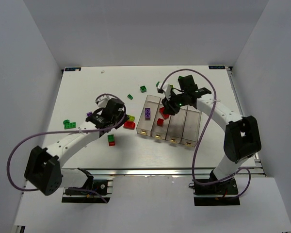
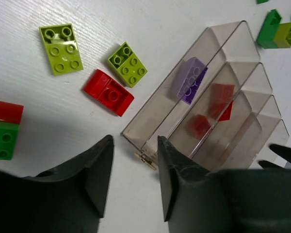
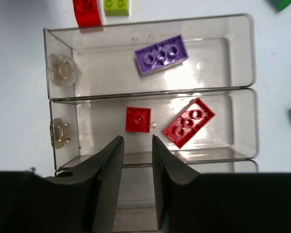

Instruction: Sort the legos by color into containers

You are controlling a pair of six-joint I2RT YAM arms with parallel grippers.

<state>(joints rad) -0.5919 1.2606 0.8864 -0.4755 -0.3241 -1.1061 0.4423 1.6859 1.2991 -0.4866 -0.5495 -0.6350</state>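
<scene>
Above the containers (image 3: 150, 91), right gripper (image 3: 137, 141): jaws parted, empty. Small red lego (image 3: 137, 119) just beyond its tips, longer red lego (image 3: 188, 122) beside it in the same bin; purple lego (image 3: 161, 54) in the neighbouring end bin. Left gripper (image 2: 135, 145): jaws parted, empty, at the row's tab end; loose red brick (image 2: 108, 92) nearby on the table (image 2: 39, 131).

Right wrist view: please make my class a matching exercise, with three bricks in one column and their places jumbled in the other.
1. purple studded plastic brick
2. small square red plastic brick
3. yellow-green plastic brick

a. on the white table, outside the bins
b. in the end translucent bin
c. in the second translucent bin

Pairs: 1-b; 2-c; 3-a
</scene>
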